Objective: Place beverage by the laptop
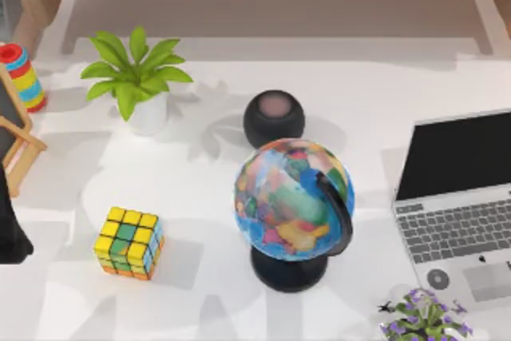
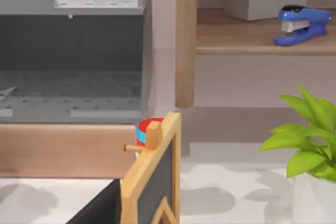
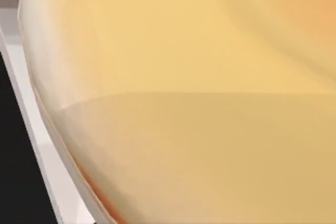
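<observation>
Overhead, a white tabletop (image 1: 200, 173) carries a silver-grey laptop with a black screen, grey keys and a pale trackpad (image 1: 459, 205) at the right edge, lid open. Just left of it stands a multicoloured globe on a black stand (image 1: 294, 201), with a round black speaker (image 1: 274, 117) behind that. Farther left sit a Rubik's-type cube with yellow, green and orange squares (image 1: 128, 242) and a green leafy plant in a white pot (image 1: 140, 77); a purple-flowered plant (image 1: 423, 317) is at the front edge near the laptop. The right wrist view looks at a pale orange-yellow translucent surface (image 3: 199, 103) very close up, probably the beverage, beside a white edge and a black area that may belong to the laptop. I cannot tell the state of either tool. The left wrist view faces a small wood-framed chalkboard (image 2: 152, 182) and a blue stapler (image 2: 299, 23) on a shelf. Judging by this, the placement looks under way or nearly done, but that is uncertain.
</observation>
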`<state>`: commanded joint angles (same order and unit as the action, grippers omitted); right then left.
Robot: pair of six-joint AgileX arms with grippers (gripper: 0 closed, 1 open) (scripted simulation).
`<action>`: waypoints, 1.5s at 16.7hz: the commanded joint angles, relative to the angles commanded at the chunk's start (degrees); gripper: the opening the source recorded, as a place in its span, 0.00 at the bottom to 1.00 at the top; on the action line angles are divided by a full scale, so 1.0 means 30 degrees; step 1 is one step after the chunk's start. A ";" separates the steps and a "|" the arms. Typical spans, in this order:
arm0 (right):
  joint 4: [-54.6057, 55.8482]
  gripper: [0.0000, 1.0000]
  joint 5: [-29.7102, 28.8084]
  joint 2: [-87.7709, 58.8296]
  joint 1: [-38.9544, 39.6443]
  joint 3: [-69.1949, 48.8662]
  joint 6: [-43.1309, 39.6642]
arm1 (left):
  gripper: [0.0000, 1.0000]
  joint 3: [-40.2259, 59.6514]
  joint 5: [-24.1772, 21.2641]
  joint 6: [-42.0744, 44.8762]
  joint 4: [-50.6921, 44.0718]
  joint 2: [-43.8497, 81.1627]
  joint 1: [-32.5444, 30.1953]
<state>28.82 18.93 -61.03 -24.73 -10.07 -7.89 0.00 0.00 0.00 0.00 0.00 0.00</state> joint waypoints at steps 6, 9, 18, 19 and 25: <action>-0.5668 0.00 0.0129 0.5261 -0.0567 0.0687 -0.0575 | 1.00 0.0000 0.0000 0.0000 0.0000 0.0000 0.0000; -0.6272 0.00 0.0123 0.5833 -0.0646 0.0762 -0.0635 | 1.00 0.0000 0.0000 0.0000 0.0000 0.0000 0.0000; -0.5974 0.00 0.0630 0.4541 -0.0300 0.0987 0.0231 | 1.00 0.0000 0.0000 0.0000 0.0000 0.0000 0.0000; -0.5674 0.00 0.0745 0.4289 -0.0243 0.1049 0.0357 | 1.00 0.0000 0.0000 0.0000 0.0000 0.0000 0.0000; -0.2473 0.00 0.0764 0.3422 -0.0206 0.1778 -0.0054 | 1.00 0.0000 0.0000 0.0000 0.0000 0.0000 0.0000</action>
<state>21.40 21.22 -50.77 -25.35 -4.74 -8.05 0.00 0.00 0.00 0.00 0.00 0.00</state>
